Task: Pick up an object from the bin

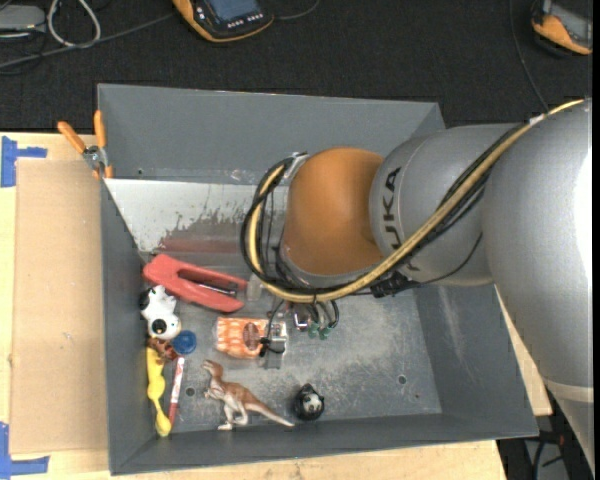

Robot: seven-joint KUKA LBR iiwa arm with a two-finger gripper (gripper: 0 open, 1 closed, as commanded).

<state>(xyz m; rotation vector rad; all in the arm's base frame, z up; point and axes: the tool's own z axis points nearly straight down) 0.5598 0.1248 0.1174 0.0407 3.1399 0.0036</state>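
**A:** As we look down into the grey metal bin (pixel 410 358), where do we find the robot?

**B:** In the camera view, the arm (pixel 460 208) reaches in from the right, with its orange cover (pixel 325 208) above the bin's middle. Below it, the gripper (pixel 275 344) sits low over the floor, right against the right edge of a pale orange ribbed lump (pixel 238 335).

**A:** Are the jaws wide or narrow?

**B:** We cannot tell.

**A:** What lies around the lump?

**B:** Up and left, we see a red stapler-like tool (pixel 195 280). Further left are a black-and-white toy animal (pixel 160 313) and a small blue cap (pixel 184 344). A yellow strip (pixel 158 393) lies along the left wall. Nearer the front wall are a tan toy dinosaur (pixel 238 398) and a black round thing (pixel 307 402).
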